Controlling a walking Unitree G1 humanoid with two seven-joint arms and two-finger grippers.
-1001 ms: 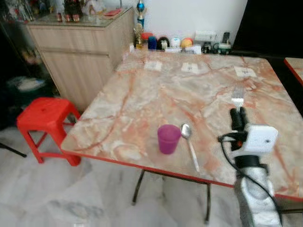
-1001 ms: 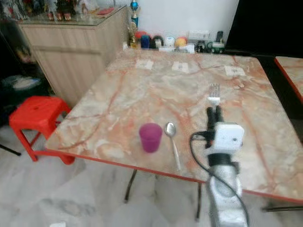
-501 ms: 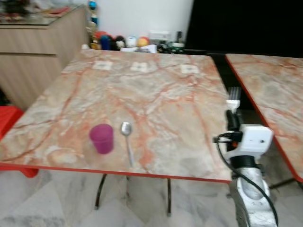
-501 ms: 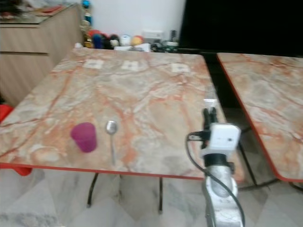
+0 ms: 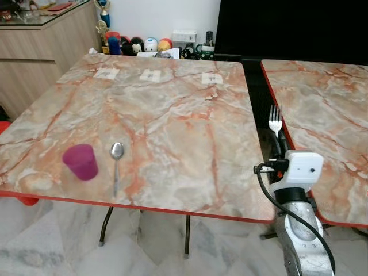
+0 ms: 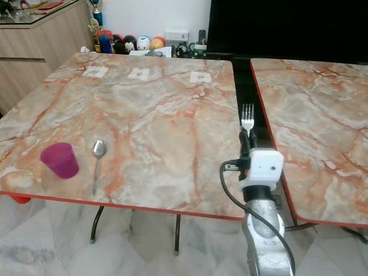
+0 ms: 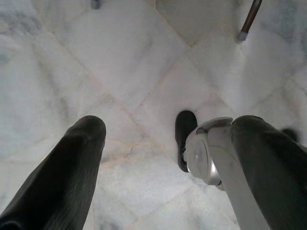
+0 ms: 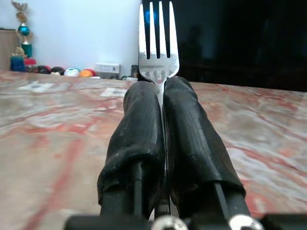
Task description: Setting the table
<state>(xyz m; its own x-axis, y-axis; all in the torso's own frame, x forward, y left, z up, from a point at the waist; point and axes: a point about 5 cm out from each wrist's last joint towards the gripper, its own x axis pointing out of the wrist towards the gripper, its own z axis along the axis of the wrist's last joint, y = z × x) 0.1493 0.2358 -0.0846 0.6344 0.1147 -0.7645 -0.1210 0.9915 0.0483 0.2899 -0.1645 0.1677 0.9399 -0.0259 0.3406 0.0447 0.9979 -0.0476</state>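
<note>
- While the left gripper (image 7: 158, 158) hangs idle over the floor tiles with its fingers spread apart, the work sits with the other arm.
- Near the table (image 5: 172, 115) front edge stands a purple cup (image 5: 80, 161), upright, with a spoon (image 5: 116, 161) lying just beside it, bowl pointing away (seemingly one place setting, short of its fork).
- To the right, past the table's corner and over the gap to a second table (image 5: 322, 115), the right gripper (image 5: 276, 144) holds a fork (image 5: 275, 120).
- Its two fingers (image 8: 139, 139) are pressed together on the handle, tines pointing up, probably so the fork travels steadily toward the second table.
</note>
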